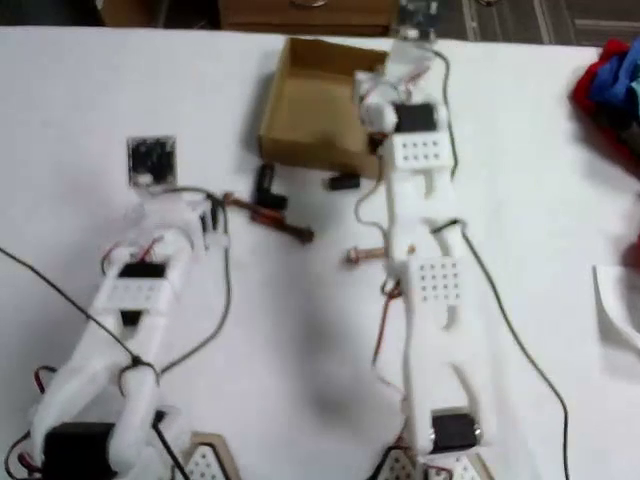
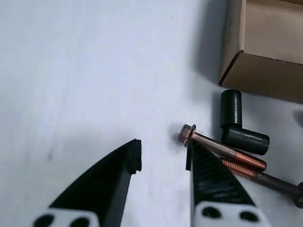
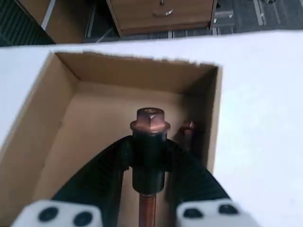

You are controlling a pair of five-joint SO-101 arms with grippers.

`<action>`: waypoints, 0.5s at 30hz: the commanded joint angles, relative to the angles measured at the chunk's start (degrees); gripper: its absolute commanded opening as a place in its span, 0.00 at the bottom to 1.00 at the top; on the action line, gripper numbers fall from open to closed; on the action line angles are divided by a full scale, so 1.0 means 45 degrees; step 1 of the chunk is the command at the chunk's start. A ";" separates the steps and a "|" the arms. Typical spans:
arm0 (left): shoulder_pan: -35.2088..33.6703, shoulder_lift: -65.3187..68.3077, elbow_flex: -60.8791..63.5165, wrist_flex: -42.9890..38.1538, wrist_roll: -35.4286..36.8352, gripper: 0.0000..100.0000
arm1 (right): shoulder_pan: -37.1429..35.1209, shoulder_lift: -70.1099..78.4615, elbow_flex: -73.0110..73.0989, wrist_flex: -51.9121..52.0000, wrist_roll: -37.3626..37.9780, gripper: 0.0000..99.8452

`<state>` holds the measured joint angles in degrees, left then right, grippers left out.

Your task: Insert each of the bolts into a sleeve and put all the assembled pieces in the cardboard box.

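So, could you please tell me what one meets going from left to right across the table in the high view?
Small black square piece → pair of black sleeves → lone black sleeve → right arm → red and blue cloth.

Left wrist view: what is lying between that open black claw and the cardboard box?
Two copper bolts and two black sleeves lie between the left gripper and the cardboard box, seen in the left wrist view.
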<state>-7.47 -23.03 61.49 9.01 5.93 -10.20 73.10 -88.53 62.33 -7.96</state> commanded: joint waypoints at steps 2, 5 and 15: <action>-0.0020 -0.0059 0.0049 -0.0254 0.0000 0.18 | -0.0244 0.0283 -0.1055 -0.0596 -0.0156 0.02; -0.0020 -0.0059 0.0049 -0.0254 0.0000 0.18 | -0.0381 0.0440 -0.1055 -0.0752 -0.0137 0.02; -0.0020 -0.0059 0.0049 -0.0234 -0.0020 0.18 | -0.0537 0.0342 -0.0254 -0.1045 -0.0137 0.03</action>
<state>-7.47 -23.03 61.93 8.84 5.93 -12.66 76.70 -88.97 58.99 -7.96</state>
